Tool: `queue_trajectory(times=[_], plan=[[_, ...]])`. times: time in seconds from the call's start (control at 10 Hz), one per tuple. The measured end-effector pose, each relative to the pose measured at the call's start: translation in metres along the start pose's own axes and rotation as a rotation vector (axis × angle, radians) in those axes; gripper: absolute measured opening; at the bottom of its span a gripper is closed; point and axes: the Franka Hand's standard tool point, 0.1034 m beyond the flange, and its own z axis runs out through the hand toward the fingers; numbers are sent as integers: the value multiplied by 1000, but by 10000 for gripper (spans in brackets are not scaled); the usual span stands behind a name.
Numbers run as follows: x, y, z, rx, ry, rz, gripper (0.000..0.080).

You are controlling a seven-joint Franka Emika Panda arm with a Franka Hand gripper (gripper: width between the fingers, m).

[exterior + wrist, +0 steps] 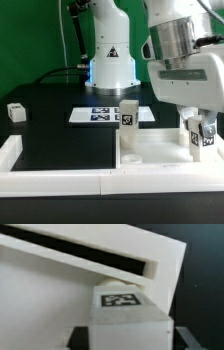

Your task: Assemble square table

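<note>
Backdrop: green backdrop (pixel 35 40) across the whole rear, evenly lit.
Table: black table top (pixel 50 135), matte, no glare.
Edging: white border rails (pixel 55 183) along the near side and the exterior view's left.
Fixture: marker board (pixel 100 115), flat, mid-table.

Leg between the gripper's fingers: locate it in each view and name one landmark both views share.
Exterior view: leg far on the exterior view's right, in the gripper, over the tabletop.
Wrist view: leg close up, tag toward the camera.
Shared landmark: the white tabletop.
</note>
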Motion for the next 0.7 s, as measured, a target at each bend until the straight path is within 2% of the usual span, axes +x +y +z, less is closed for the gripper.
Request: queue_trajectory(times=[0.5,0.7], plan=[[0,2,2,-1,-2,389,292],[-2,2,4,22,-14,678,292]])
